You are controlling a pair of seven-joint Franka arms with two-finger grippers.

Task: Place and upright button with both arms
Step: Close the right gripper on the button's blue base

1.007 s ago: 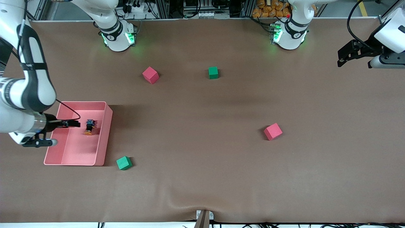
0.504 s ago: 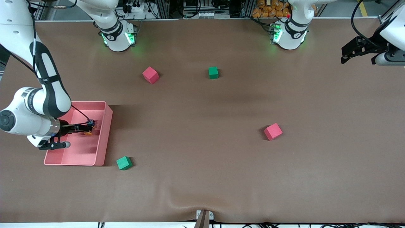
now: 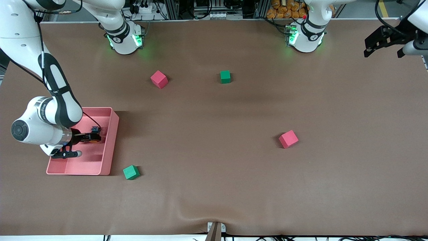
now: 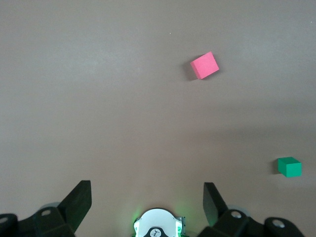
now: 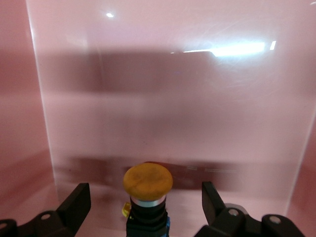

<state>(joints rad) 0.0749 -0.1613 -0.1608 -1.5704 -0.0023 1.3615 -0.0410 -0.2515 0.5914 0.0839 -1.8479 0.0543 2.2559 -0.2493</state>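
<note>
The button [image 3: 96, 129] lies on its side in the pink tray [image 3: 110, 147], blue blocky end farther from the front camera than its orange cap. My right gripper [image 3: 94, 136] is low inside the tray, open, with one finger on each side of the button and not closed on it. In the right wrist view the orange cap [image 5: 147, 181] and black body sit between the open fingers of the right gripper [image 5: 145, 195]. My left gripper [image 3: 369, 50] is open and empty, raised over the left arm's end of the table; it also shows in the left wrist view [image 4: 146, 195].
A green cube [image 3: 131, 172] sits beside the tray's near corner. A pink cube [image 3: 159, 79] and a green cube [image 3: 225, 76] lie near the bases, and another pink cube [image 3: 288, 139] mid-table. The left wrist view shows a pink cube [image 4: 205, 65] and a green cube [image 4: 289, 167].
My right gripper has come down over the button from above and now straddles it. My left gripper has drifted farther toward its end of the table and toward the bases.
</note>
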